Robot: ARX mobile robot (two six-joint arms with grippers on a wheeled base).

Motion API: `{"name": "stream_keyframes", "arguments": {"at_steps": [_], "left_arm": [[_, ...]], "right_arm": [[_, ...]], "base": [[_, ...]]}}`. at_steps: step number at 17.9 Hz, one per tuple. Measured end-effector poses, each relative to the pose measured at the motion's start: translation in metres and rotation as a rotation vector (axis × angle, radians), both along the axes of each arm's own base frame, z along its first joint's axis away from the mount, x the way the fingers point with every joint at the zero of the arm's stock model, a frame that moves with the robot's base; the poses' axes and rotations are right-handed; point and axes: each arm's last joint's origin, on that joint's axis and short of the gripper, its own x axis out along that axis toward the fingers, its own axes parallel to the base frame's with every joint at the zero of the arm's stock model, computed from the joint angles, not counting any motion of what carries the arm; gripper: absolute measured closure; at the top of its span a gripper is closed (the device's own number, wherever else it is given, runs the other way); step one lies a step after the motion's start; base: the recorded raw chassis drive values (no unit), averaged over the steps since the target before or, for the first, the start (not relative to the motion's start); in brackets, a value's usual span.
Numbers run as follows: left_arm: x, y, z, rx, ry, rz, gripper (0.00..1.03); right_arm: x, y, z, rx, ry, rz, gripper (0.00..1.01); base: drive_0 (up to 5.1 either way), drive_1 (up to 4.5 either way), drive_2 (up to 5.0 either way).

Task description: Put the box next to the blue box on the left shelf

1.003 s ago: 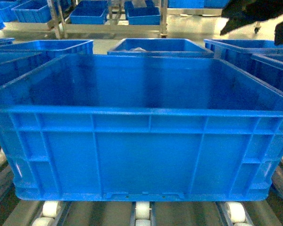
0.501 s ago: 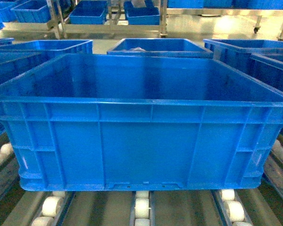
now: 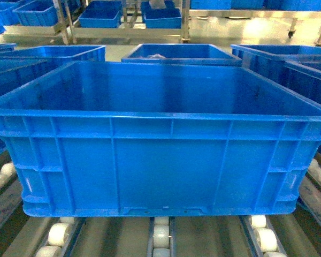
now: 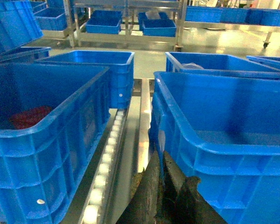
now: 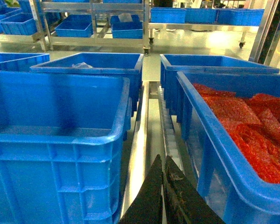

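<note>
- Large bright-blue rectangular plastic crate (image 3: 160, 155) with a thick rolled rim and vertically ribbed walls: it sits on the roller rack of grey metal rails and small white plastic wheels (image 3: 161, 238), open side up and apparently empty. In the wrist views it lies just left of the right fingers and just right of the left fingers, so it stands between the two arms.
- Left gripper (image 4: 164, 184): the dark fingers are pressed together with almost no gap, holding nothing. They sit low in the aisle between the crate's left wall and a neighbouring blue crate with a little red material at its bottom (image 4: 37, 140), which lies to their left.
- Right gripper (image 5: 162, 186): the fingers are likewise closed narrow and empty. To their right is a blue crate filled with red bagged material (image 5: 238, 140).
- Handling, as a judgement: the crate looks stiff and light for its size, yet too wide for one gripper. Its smooth plastic may slip, and the wheels let it roll freely.
- Where to take hold, as a judgement: the overhanging rim or the ribbed recesses on the two side walls nearest the fingers, one arm per side.
- Placement: the crate appears already seated beside the other blue crates on the rack.
</note>
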Motion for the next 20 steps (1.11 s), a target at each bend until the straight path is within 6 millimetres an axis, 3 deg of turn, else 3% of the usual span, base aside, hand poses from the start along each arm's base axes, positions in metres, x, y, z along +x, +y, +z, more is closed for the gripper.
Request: {"name": "stream_keyframes", "arguments": {"at_steps": [1,5,9,20], "left_arm": [[-0.012,0.000,-0.004,0.000,-0.002,0.003,1.01],[-0.015,0.000,-0.006,0.000,-0.001,0.004,1.01],[-0.021,0.000,-0.013,0.000,-0.003,0.004,1.01],[-0.043,0.000,-0.008,0.000,-0.027,0.003,1.01]], "right_arm": [[-0.011,0.000,-0.009,0.000,-0.017,0.000,1.00],[-0.014,0.000,-0.014,0.000,0.023,0.000,1.00],[-0.022,0.000,-0.007,0.000,-0.023,0.000,1.00],[-0.043,0.000,-0.005,0.000,-0.026,0.001,1.00]], "base": [[0.0,0.00,0.0],[0.0,0.00,0.0],[0.0,0.00,0.0],[0.0,0.00,0.0]]}}
